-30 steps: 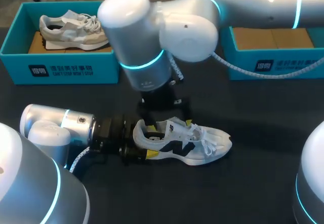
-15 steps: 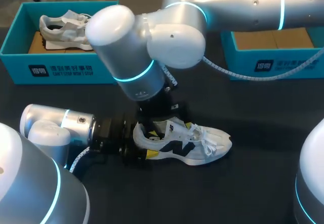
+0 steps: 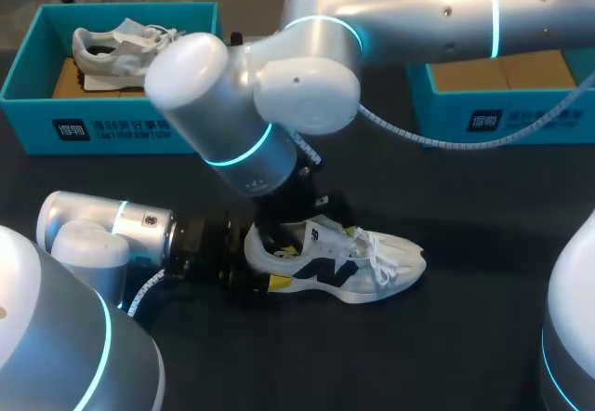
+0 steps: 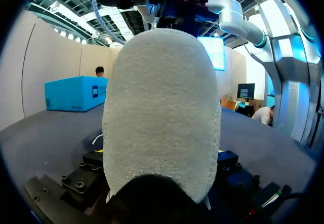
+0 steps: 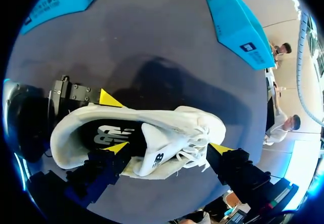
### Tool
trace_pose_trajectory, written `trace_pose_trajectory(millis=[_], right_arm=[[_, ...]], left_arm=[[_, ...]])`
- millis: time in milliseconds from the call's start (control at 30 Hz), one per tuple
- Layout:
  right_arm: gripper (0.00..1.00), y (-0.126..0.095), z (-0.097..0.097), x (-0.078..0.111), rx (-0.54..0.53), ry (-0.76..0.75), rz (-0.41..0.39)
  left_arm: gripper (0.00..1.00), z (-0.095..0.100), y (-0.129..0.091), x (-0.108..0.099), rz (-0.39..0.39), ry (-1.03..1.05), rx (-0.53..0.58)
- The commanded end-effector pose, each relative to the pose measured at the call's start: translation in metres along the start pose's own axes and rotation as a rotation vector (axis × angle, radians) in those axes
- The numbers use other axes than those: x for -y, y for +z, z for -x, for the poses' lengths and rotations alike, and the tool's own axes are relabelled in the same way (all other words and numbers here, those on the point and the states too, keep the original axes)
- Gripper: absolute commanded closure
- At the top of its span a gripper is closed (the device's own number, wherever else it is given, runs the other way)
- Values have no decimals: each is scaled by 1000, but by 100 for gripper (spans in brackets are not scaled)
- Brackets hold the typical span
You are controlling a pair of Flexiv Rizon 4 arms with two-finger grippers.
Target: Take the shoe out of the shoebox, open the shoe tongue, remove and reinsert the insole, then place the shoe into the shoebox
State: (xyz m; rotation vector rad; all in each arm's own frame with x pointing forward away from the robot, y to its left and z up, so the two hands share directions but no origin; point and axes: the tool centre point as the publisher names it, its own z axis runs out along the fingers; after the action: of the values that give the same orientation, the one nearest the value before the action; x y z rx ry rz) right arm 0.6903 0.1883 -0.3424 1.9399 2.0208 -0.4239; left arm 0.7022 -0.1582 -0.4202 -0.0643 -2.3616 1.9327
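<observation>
Lying on its sole near the middle of the dark table (image 3: 465, 337), the white shoe (image 3: 358, 267) points its toe to 3 o'clock. The left gripper (image 3: 271, 262) clamps the heel from 9 o'clock, a yellow tip pressed to each side. The right gripper (image 5: 168, 148) hangs over the tongue (image 5: 152, 153), fingers spread wide, holding nothing. A teal shoebox (image 3: 493, 118) stands at 1 o'clock, a second box (image 3: 112, 127) with a grey shoe (image 3: 121, 53) at 11.

A white shoe (image 3: 339, 262) with a dark side mark stands upright on the counter (image 3: 465, 337), well apart from the open teal shoebox (image 3: 521, 118).
</observation>
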Motion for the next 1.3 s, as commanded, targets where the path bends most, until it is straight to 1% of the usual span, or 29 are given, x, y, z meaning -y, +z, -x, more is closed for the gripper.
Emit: trace_pose_trajectory(millis=[33, 233, 333, 533, 633, 767, 833, 867, 900, 967, 1000, 1033, 1067, 1100, 1200, 1300], right_arm=[[0, 3, 2, 6, 2, 248, 7], [0, 9, 16, 6, -10, 265, 5], [0, 13, 26, 5, -22, 274, 2], [0, 14, 43, 3, -40, 279, -7], [0, 14, 50, 3, -66, 277, -13], [0, 12, 54, 2, -104, 267, -24], [0, 11, 51, 2, -136, 254, -32], [2, 11, 47, 2, -154, 246, -36], [8, 12, 44, 2, -171, 242, -44], [16, 12, 38, 2, -183, 232, -51], [22, 12, 36, 2, -191, 229, -57], [38, 13, 35, 2, -194, 222, -61], [46, 13, 35, 2, -194, 222, -64], [51, 14, 35, 2, -202, 220, -72], [59, 17, 37, 4, -224, 217, -83], [61, 18, 39, 6, -253, 215, -104]], left_arm=[[100, 1, 1, -7, 1, 0, 0], [100, 1, 1, -7, 1, 0, 0], [100, 1, 1, -7, 1, 0, 0], [100, 1, 1, -7, 1, 0, 0], [100, 1, 1, -7, 1, 0, 0], [100, 1, 1, -7, 1, 0, 0], [100, 1, 1, -7, 1, 0, 0], [100, 1, 1, -7, 1, 0, 0], [100, 1, 1, -7, 1, 0, 0], [100, 1, 1, -7, 1, 0, 0], [100, 1, 1, -7, 1, 0, 0], [100, 1, 1, -7, 1, 0, 0], [100, 1, 1, -7, 1, 0, 0], [100, 1, 1, -7, 1, 0, 0], [100, 1, 1, -7, 1, 0, 0], [100, 1, 1, -7, 1, 0, 0]])
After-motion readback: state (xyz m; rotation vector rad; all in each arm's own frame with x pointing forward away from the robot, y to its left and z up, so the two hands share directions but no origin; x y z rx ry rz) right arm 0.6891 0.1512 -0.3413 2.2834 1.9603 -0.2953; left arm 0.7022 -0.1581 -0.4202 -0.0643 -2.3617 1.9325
